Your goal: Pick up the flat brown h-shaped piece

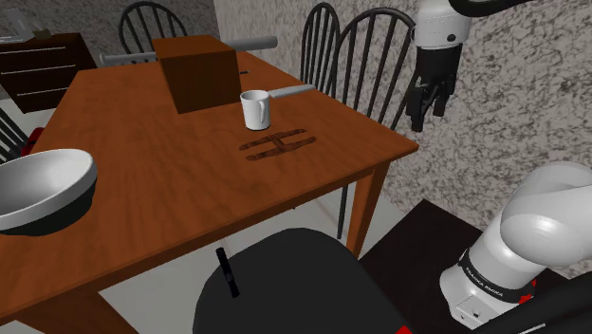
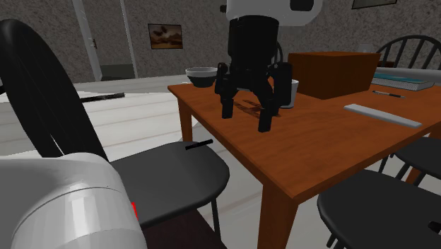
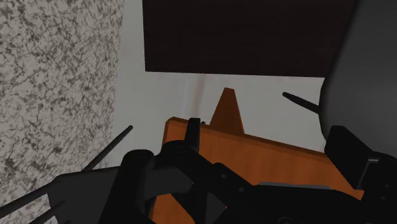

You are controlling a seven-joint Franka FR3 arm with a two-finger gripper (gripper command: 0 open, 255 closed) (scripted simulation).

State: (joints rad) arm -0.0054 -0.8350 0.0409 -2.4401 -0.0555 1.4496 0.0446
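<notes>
Flat brown H-shaped piece (image 1: 277,145), grain matching the glossy wooden table (image 1: 171,190), lies just beside the white cylindrical mug (image 1: 256,109). All-black two-finger gripper (image 1: 429,104) hangs pointing down, well apart from the mug and past the table corner. The second exterior view shows its fingers (image 2: 227,106) spread, nothing between them.

Black fingers (image 3: 347,156) hang over a wooden table corner (image 3: 254,149) beside a speckled wall (image 3: 57,76).

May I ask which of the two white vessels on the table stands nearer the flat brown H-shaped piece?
The small white mug, close beside the flat brown H-shaped piece; the wide white bowl sits far off.
</notes>
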